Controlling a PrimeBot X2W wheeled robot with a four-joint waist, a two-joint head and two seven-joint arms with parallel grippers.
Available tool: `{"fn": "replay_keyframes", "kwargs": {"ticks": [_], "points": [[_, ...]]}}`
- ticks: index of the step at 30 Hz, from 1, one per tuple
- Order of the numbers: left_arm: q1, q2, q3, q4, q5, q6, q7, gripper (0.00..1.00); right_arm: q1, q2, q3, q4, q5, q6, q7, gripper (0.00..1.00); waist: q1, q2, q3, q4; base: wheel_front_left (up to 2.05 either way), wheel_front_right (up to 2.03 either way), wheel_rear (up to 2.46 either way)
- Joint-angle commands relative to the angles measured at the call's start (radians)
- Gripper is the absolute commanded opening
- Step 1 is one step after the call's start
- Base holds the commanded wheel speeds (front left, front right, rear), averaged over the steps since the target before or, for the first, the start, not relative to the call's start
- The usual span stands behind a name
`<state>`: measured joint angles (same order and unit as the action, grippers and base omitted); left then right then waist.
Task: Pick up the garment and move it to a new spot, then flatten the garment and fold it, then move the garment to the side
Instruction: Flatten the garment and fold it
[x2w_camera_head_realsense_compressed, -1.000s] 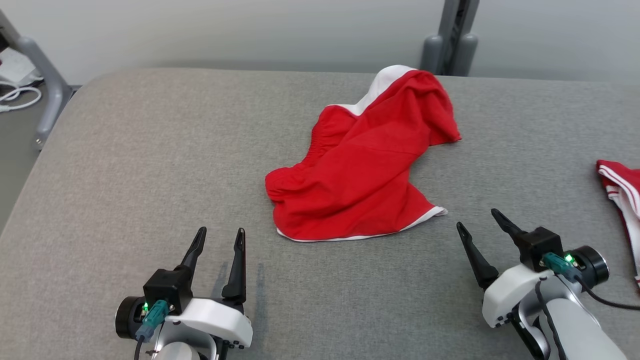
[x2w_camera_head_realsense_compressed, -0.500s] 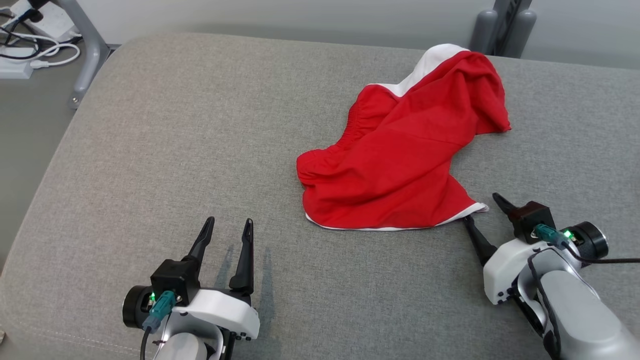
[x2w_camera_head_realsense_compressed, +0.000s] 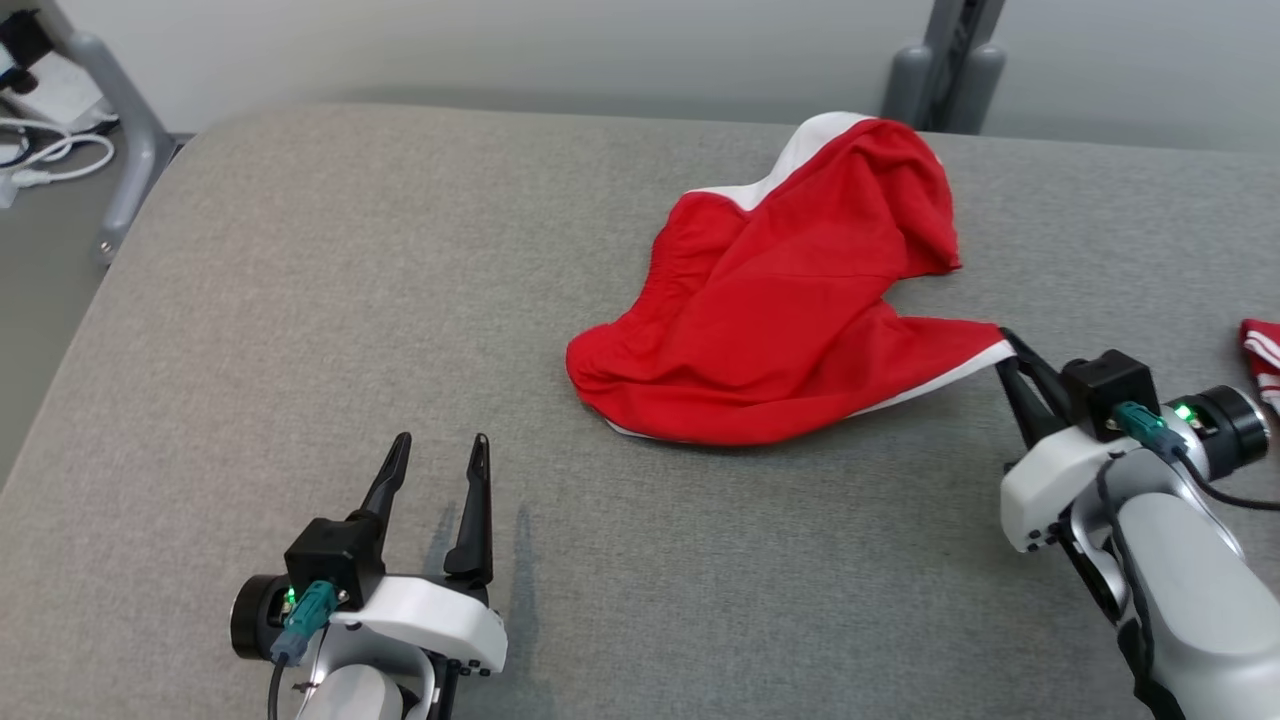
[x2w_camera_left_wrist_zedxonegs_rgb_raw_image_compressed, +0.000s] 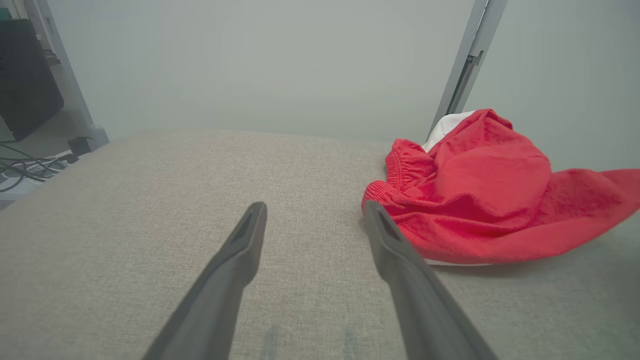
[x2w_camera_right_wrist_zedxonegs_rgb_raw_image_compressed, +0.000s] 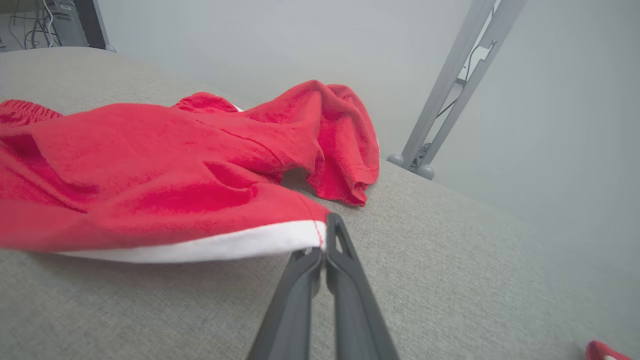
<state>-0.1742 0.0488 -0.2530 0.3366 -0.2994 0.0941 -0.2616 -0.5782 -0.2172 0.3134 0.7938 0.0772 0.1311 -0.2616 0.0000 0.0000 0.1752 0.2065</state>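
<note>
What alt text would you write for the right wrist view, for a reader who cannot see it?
The right end effector, shut, pinches the white-trimmed corner of a red garment lying crumpled on a grey padded surface. A grey metal post stands behind it.

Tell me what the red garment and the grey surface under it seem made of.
The red garment: soft matte knit, probably cotton or a blend; it drapes, wrinkles, and its waistband is gathered, with white trim at the hem. The grey surface: matte woven upholstery cloth, with visible weave; rounded edges suggest padding beneath.
</note>
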Motion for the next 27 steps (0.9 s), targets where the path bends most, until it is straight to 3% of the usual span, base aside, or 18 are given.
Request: {"fn": "replay_keyframes", "kwargs": {"ticks": [1,11,19,20,27], "points": [[0.008,0.005,0.01,0.0,0.003,0.003,-0.004,1.0,0.036,-0.005,-0.036,-0.028,-0.029,-0.001,-0.005,0.0,0.0,0.0,-0.027,-0.029,0.0,0.0,0.0],[0.043,0.005,0.026,-0.012,-0.007,0.004,-0.004,1.0,0.23,0.052,-0.267,-0.246,-0.214,-0.001,0.071,0.0,0.0,0.0,-0.076,-0.12,0.0,0.0,0.0],[0.046,0.004,0.025,-0.011,-0.003,-0.003,-0.004,1.0,0.372,0.12,-0.365,-0.361,-0.288,-0.001,0.186,0.0,0.0,0.0,-0.082,-0.151,0.0,0.0,0.0],[0.046,0.004,0.025,-0.009,0.0,-0.004,-0.004,1.0,0.383,0.123,-0.377,-0.371,-0.294,-0.001,0.191,1.0,0.0,0.0,-0.083,-0.153,0.0,0.0,0.0],[0.041,0.004,0.027,-0.005,0.007,-0.007,-0.004,1.0,0.421,0.153,-0.391,-0.418,-0.268,-0.001,0.225,1.0,0.0,0.0,-0.085,-0.161,0.0,0.0,0.0]]}}
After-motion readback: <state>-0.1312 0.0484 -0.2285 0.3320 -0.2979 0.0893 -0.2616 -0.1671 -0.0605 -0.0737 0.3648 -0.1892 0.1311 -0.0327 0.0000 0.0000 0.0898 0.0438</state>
